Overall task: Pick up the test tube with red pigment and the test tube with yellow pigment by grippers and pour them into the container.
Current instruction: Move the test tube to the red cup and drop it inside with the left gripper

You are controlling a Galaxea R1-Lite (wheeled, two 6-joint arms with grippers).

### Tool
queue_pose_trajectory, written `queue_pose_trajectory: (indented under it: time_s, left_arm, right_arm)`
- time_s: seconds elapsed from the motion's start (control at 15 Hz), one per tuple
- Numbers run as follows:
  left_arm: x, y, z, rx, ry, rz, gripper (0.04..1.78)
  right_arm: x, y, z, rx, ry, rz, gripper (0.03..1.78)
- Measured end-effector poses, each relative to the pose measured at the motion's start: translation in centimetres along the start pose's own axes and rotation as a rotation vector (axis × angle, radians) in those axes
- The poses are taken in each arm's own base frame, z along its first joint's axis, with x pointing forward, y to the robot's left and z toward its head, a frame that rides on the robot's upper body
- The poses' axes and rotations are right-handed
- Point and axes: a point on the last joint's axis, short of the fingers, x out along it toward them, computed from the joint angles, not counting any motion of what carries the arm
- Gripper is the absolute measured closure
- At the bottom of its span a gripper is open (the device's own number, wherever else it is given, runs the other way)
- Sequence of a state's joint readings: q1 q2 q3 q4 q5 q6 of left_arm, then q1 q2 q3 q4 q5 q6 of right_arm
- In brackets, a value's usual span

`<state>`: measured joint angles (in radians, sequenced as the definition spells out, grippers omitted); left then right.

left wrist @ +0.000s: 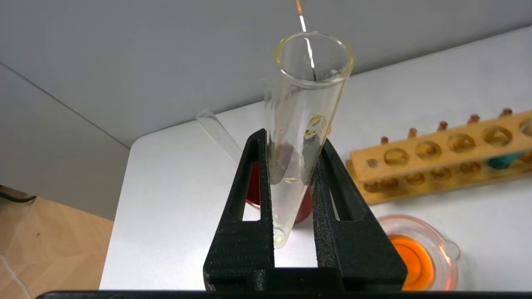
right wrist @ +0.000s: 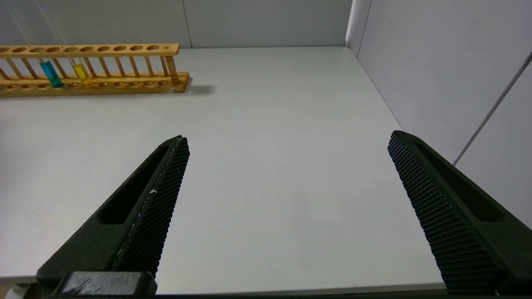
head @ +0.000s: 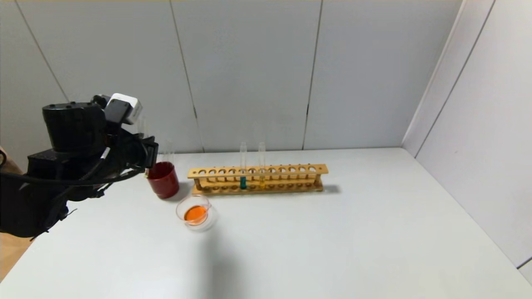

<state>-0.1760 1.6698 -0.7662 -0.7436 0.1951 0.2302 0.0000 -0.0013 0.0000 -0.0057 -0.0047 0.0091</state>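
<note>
My left gripper (left wrist: 292, 141) is shut on a clear test tube (left wrist: 307, 95) that holds only yellowish drops. It holds the tube upright just above and beside the dark red cup (left wrist: 306, 207). In the head view this gripper (head: 146, 154) is at the cup's (head: 163, 182) left side. The container (head: 178, 211), a shallow glass dish, holds orange liquid and stands in front of the cup; the left wrist view shows it too (left wrist: 415, 220). No tube with red liquid is in view. My right gripper (right wrist: 289, 141) is open and empty over bare table, out of the head view.
A wooden rack (head: 291, 170) stands behind the dish with a teal tube (head: 243, 182) and a yellow tube (head: 262, 181). An empty tube (head: 169, 149) leans in the red cup. Walls close the back and right. The table's left edge (left wrist: 120, 216) is near the left arm.
</note>
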Motion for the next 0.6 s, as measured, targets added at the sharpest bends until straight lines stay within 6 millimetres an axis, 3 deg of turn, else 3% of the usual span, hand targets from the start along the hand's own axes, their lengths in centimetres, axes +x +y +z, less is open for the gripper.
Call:
queue_pose_trajectory:
  time_s: [0.27,0.6]
  left_arm:
    - [2.1,1.3,1.3,-0.106,-0.050,0.006,1.51]
    - [5.7,1.9,0.0,-0.164,-0.025,0.042,1.51]
  right_arm:
    - [0.0,0.0,0.0,0.000,0.000,0.000,0.06]
    - [0.0,0.0,0.0,0.000,0.000,0.000,0.06]
